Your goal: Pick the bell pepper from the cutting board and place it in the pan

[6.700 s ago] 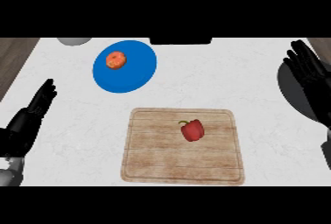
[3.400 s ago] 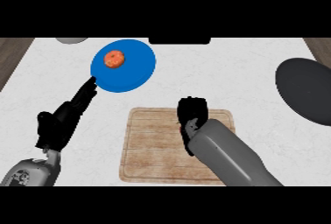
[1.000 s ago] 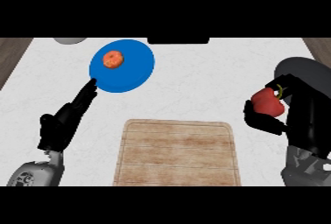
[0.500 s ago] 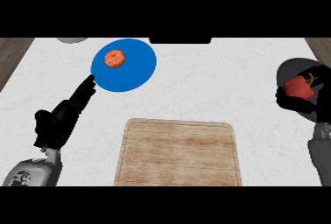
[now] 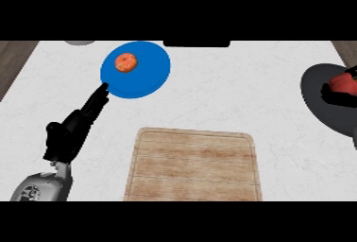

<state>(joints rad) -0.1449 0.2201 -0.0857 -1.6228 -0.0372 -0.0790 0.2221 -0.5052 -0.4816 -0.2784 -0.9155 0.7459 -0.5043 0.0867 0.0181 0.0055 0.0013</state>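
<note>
Step, as judged: setting down in the pan. The right robot hand [image 5: 333,94] shows at the view's right edge, mostly cut off. Its dark fingers curl round the pepper [image 5: 345,81], which hangs over the pan [image 5: 316,111]. Advice: lower close to the pan floor, open the fingers, then lift straight up. The left robot hand [image 5: 70,134] is straight-fingered and holds nothing, its fingertips by the plate [image 5: 150,71].

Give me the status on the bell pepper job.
Done: the bell pepper is off the cutting board. In hand: the right hand curls round it over the pan, at the view's right edge. Left: lower and release it into the pan, then withdraw. The left hand rests open beside the blue plate.
</note>
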